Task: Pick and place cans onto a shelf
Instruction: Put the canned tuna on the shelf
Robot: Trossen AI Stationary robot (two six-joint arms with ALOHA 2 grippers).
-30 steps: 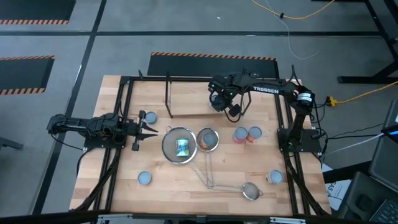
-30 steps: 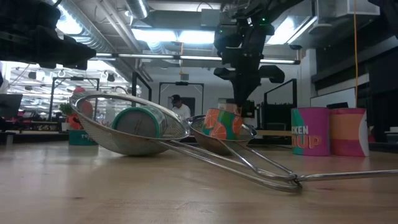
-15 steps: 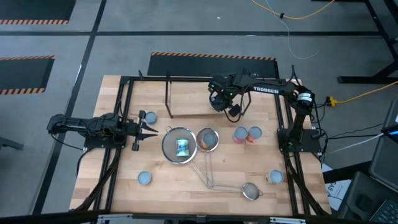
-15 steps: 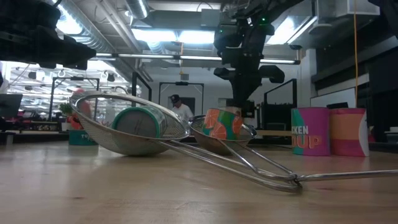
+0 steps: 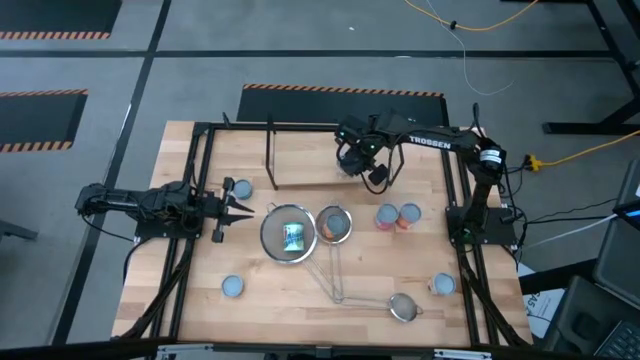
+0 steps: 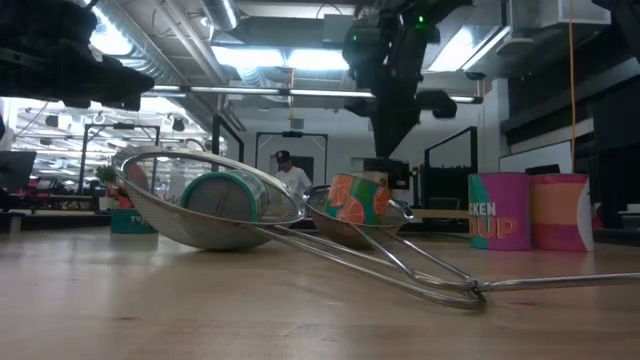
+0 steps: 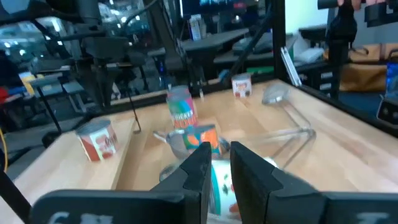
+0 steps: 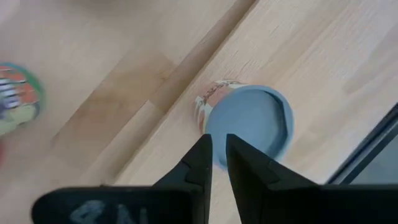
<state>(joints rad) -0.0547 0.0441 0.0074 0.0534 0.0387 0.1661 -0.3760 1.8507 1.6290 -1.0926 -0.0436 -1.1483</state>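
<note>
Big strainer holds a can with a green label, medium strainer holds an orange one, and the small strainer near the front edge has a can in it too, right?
Not quite. In the high view the small strainer is empty; the nearest can stands on the table beside it. The rest holds: the big strainer has the green-labelled can and the medium strainer has the orange can.

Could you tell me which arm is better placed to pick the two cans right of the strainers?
Probably right: right gripper hovers nearer the cans; left gripper lies beyond the strainers.
</note>
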